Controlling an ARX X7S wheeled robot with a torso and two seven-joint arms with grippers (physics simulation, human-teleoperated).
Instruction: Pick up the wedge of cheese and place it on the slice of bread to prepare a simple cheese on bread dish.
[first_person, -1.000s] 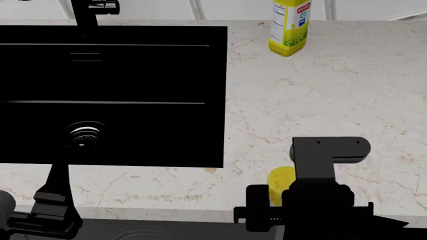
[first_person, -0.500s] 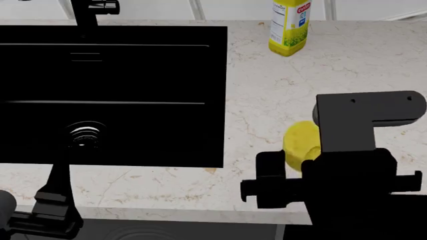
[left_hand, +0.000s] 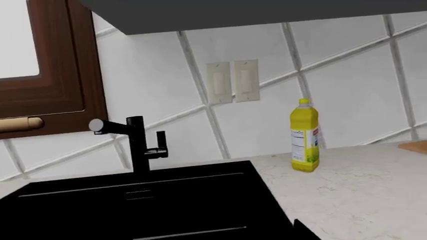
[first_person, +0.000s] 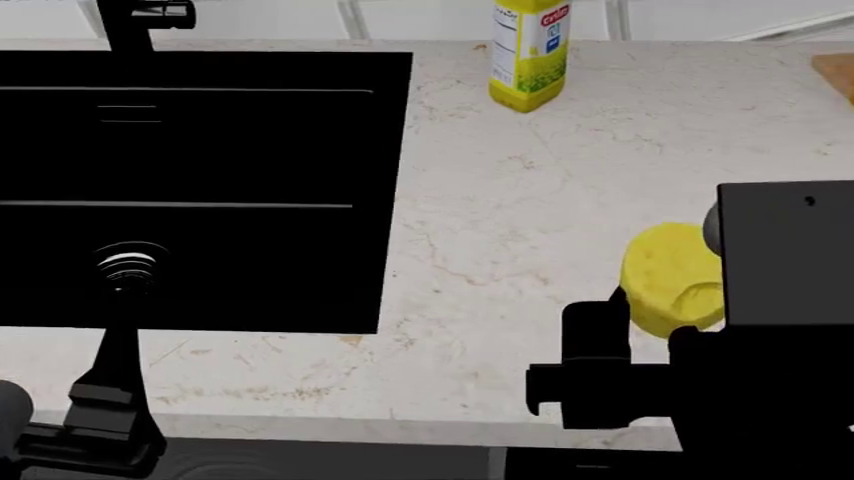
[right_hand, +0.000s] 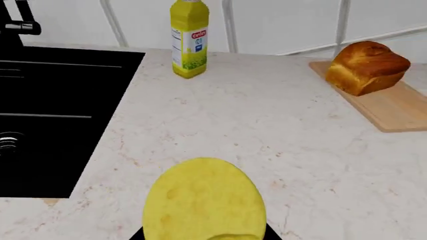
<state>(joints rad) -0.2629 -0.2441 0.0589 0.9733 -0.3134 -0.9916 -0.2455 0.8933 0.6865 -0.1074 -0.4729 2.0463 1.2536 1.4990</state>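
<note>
wedge of cheese in right gripper, yellow bottle, label unreadable

The right gripper is raised, jaws clamped on the wedge of cheese; the left gripper hangs low, its jaws unreadable.

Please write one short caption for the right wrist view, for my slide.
Cheese carried over the counter toward the bread on its board.
</note>
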